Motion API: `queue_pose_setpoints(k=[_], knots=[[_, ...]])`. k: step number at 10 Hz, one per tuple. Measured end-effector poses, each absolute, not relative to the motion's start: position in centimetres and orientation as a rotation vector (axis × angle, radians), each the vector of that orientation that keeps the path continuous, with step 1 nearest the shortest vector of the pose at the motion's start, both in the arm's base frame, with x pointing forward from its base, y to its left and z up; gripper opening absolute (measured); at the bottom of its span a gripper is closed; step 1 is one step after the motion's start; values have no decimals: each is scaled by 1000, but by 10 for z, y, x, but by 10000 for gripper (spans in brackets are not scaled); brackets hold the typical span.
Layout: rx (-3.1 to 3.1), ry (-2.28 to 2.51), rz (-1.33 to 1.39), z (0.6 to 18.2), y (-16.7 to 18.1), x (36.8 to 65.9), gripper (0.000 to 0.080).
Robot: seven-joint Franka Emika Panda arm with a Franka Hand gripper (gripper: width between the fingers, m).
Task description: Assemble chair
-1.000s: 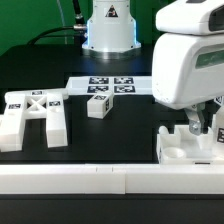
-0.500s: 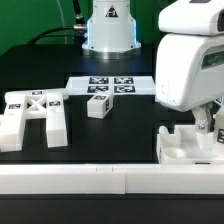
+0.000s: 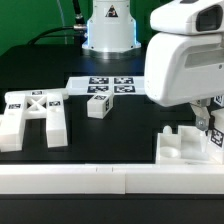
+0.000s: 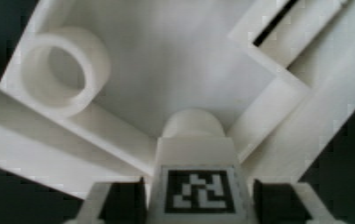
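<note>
Between the closed fingers (image 4: 117, 206) sits a tagged chair part (image 4: 197, 155).

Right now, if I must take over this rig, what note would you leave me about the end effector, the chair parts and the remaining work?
End effector: shut on a tagged white part, at the seat block on the exterior view's right.
Other parts: the X-braced frame lies at the exterior view's left; a small tagged block stands loose in front of the marker board.
Done: one part gripped.
Left: apparently all the joining; frame and block lie apart from the seat block.
</note>
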State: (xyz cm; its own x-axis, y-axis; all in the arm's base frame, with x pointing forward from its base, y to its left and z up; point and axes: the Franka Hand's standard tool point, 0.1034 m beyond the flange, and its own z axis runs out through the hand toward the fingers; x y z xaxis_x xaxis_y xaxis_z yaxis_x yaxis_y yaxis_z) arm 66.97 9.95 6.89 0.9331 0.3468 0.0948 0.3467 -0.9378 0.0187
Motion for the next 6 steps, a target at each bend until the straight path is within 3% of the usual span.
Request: queue_pose_setpoints(k=[6], knots=[[3171,-451,136,69,108,668,288]])
